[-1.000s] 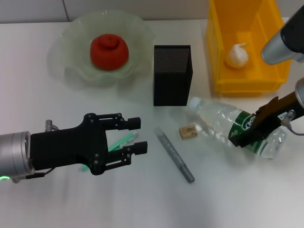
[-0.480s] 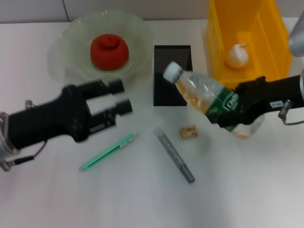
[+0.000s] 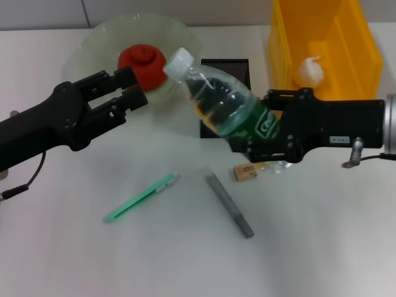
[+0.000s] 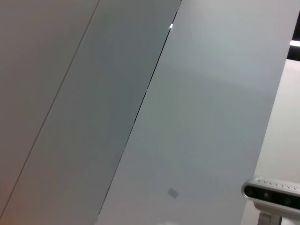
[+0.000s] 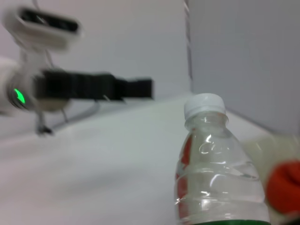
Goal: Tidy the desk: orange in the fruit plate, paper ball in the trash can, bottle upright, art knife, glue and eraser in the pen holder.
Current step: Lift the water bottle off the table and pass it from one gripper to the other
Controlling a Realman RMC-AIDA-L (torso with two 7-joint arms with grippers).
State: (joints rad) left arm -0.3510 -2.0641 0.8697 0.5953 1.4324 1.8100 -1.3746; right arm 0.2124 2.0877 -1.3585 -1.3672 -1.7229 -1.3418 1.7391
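Since a second ago, we see the bottle (image 3: 226, 105) lifted off the desk, tilted, cap toward far left.

Head view: right gripper (image 3: 267, 133) clamped on its labelled lower half; left gripper (image 3: 137, 88) jaws narrowly apart, empty (near the orange (image 3: 142, 62)).

Left wrist: wall and a camera.

Right wrist: bottle cap (image 5: 203, 105), left gripper (image 5: 136, 88) beyond.

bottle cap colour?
White; the bottle cap shows best in the right wrist view.
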